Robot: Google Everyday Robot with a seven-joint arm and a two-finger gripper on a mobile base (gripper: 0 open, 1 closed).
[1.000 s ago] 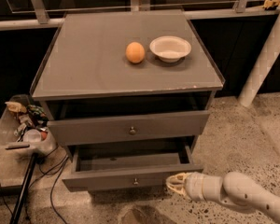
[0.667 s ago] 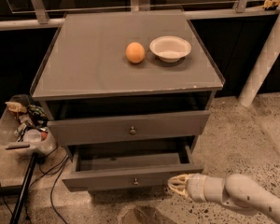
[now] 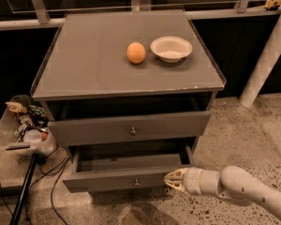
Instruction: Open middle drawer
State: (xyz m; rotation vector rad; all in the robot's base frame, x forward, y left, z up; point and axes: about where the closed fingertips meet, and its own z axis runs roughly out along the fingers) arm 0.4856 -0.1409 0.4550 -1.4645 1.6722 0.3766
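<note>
The grey cabinet [image 3: 131,86] shows two drawer fronts. The upper, taller-fronted drawer [image 3: 107,129] with its round knob [image 3: 133,131] stands slightly out. Below it the middle drawer [image 3: 103,183], a shallow grey front with a small metal knob [image 3: 136,182], is pulled well out and its inside shows empty. The lowest drawer is hidden beneath it. My gripper [image 3: 171,179], at the end of a white arm [image 3: 234,186] coming from the lower right, sits at the right end of the middle drawer's front, touching or nearly touching it.
An orange [image 3: 136,52] and a white bowl [image 3: 171,48] sit on the cabinet top. A clear bin of clutter [image 3: 25,125] and cables lie left of the cabinet. A white post [image 3: 267,60] stands at the right. The floor is speckled concrete.
</note>
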